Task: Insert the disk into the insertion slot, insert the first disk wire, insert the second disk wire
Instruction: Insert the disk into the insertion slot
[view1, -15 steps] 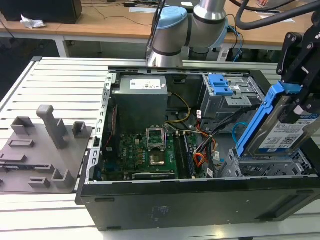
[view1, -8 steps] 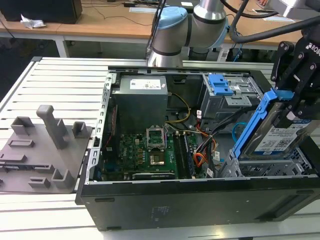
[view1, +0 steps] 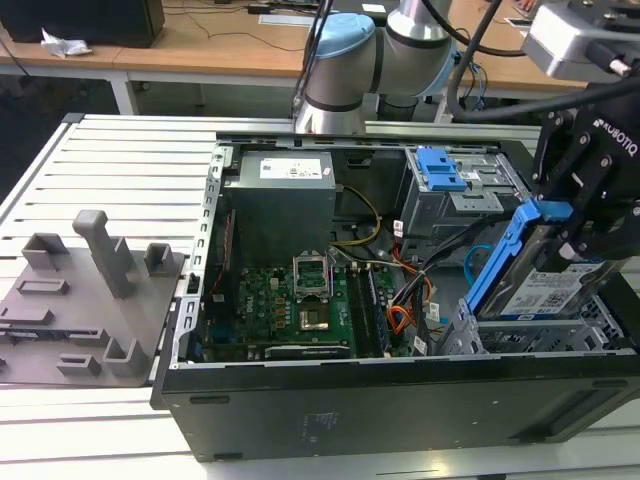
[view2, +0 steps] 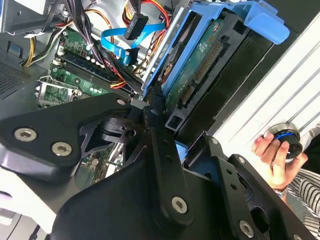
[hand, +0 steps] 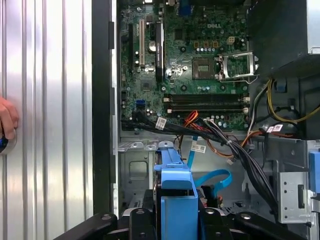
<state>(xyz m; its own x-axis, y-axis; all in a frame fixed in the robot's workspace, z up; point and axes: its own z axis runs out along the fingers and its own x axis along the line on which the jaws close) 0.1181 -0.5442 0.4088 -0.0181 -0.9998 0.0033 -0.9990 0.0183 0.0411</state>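
The tool (view1: 572, 228) is clamped on the disk (view1: 540, 290) — in the second wrist view its black fingers (view2: 161, 150) press the blue carrier from both sides. The disk stands tilted at the exterior view's right. Its upper end is raised under the tool and its lower edge is at the top of the slot (view1: 505, 338), the perforated cage in the near corner of the case (view1: 400, 410). How deep it sits there I cannot tell. Its white printed label faces the exterior camera.

The second wire (view2: 117, 41) loops loose inside the case just beside the disk. The first wire (view2: 136, 25), red and orange strands ending in a dark plug, hangs near that loop, with the plug apart from the disk.

Other print shows as well — a white sticker on the power supply (view1: 280, 205), small white tags (hand: 161, 123) on the black cables over the motherboard (hand: 190, 65), and white lettering on the tool's body. A bay with a blue tab (view1: 440, 170) sits behind the slot.

The case lies open on a slatted counter (view1: 120, 160), with a grey fixture (view1: 90, 280) at the exterior view's left. A hand (view2: 272, 157) rests on a round knob (view2: 286, 136) on the counter
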